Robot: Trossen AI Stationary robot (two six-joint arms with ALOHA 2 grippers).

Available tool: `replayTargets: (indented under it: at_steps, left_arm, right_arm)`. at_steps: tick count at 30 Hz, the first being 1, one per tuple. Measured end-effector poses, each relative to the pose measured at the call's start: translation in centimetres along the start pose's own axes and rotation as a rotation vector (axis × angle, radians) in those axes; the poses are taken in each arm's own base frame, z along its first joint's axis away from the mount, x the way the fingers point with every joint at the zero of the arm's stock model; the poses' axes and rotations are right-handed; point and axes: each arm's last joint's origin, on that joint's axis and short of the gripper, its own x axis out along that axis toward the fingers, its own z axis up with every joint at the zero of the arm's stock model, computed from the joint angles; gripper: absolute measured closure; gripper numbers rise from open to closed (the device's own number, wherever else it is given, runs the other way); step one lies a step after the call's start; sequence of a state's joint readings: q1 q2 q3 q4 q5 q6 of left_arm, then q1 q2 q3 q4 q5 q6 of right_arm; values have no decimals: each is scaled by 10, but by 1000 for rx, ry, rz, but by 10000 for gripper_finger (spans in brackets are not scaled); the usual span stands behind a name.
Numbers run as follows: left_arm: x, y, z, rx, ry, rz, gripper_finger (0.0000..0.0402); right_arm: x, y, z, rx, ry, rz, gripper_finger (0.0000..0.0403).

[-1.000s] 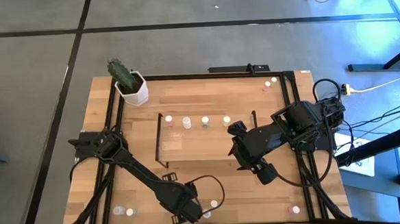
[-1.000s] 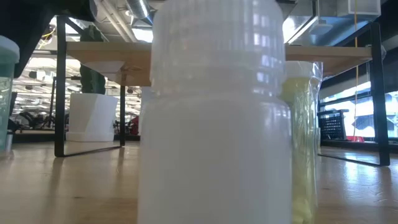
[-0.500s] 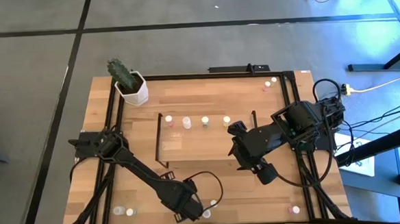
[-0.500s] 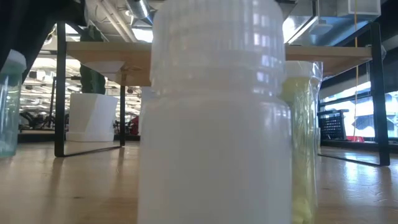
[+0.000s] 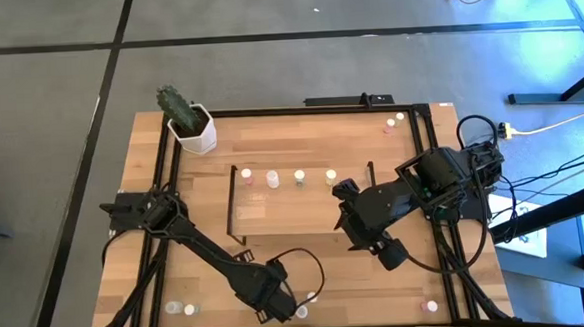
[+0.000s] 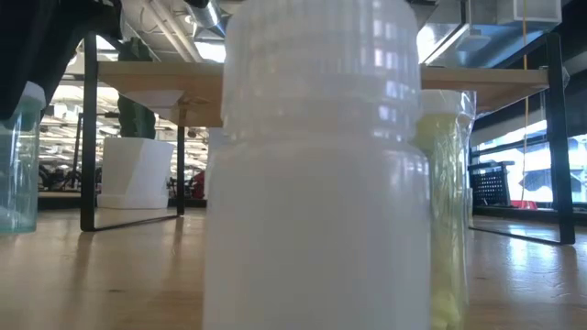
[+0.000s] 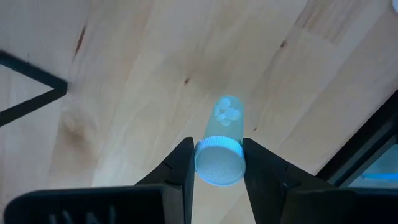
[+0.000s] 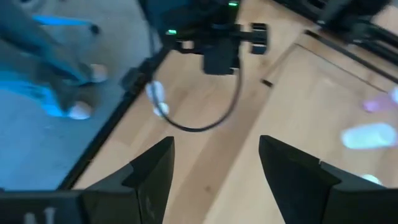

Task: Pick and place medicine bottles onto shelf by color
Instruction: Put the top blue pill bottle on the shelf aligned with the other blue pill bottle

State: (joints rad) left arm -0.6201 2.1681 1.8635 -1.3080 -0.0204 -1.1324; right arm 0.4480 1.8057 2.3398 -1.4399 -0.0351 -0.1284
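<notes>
My left gripper [image 5: 284, 306] is near the table's front edge, pointing down, shut on a pale green medicine bottle [image 7: 222, 134]. In the low view this bottle [image 6: 20, 156] hangs at the left. My right gripper [image 5: 358, 228] is raised over the table beside the shelf's right end, open, with nothing between its fingers [image 8: 214, 146]. The shelf [image 5: 295, 211] stands mid-table. Several bottles [image 5: 299, 177] stand in a row along its far edge. Loose bottles stand at the near left [image 5: 182, 309], near right [image 5: 432, 305] and far right [image 5: 389, 125]. My left gripper pinches the bottle's pale cap [image 7: 208, 163] between its two fingers, one on each side. The fingers come from above, pointing down. The bottle hangs below them, clear of the table and a little tilted.
A white bottle [image 6: 312, 165] stands right in front of the low camera, with a yellow one [image 6: 445, 202] behind it. A white pot with a cactus [image 5: 192, 129] sits at the far left corner. Another bottle [image 5: 302, 310] stands just beside my left gripper.
My left gripper has rolled about its downward line while staying in place. The pale green bottle has turned with it. In the low view the bottle has come further into the picture and still hangs a little tilted.
</notes>
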Motion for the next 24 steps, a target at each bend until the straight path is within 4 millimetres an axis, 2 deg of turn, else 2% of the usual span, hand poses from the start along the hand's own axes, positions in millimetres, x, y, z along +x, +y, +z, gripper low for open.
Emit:
replayTargets:
  at_steps: [4, 24]
  left_arm:
    - [0, 2, -1, -36, 10, 22, 307]
    - [0, 2, -1, -40, 10, 25, 307]
  right_arm:
    - [0, 2, 1, -39, -19, 68, 166]
    - [0, 2, 4, -34, -48, 66, 166]
